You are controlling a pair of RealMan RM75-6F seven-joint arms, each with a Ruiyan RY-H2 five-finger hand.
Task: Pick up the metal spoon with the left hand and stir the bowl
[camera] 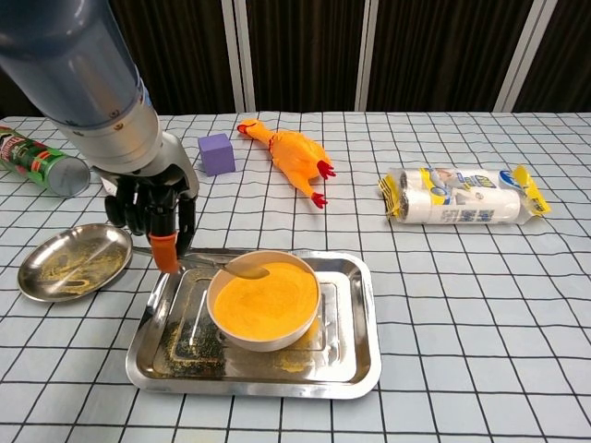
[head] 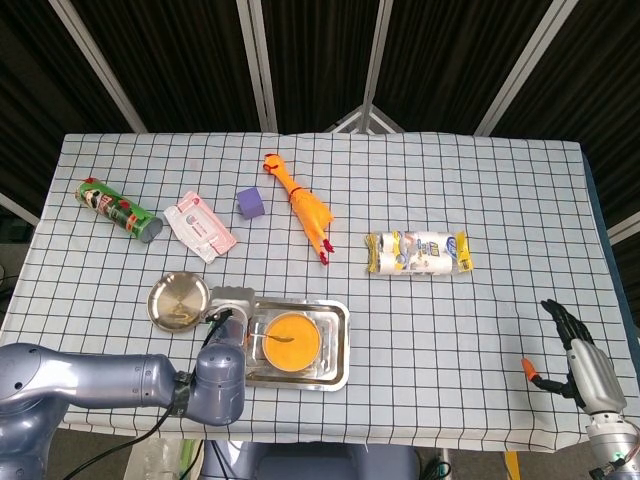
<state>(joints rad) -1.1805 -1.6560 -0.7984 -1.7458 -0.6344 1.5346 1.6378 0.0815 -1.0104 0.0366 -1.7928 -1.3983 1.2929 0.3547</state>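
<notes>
From above, the left hand [head: 228, 322] sits at the tray's [head: 335, 345] left edge, the metal spoon [head: 272, 337] reaching from its fingers into the bowl [head: 290, 341]. The right hand [head: 578, 365] hangs spread, holding nothing.

From the chest, downward-curled fingers [camera: 148, 210] pinch the spoon handle, its scoop [camera: 242, 269] resting on orange powder [camera: 268, 300] just beyond.

No text or label is clear enough to read.
</notes>
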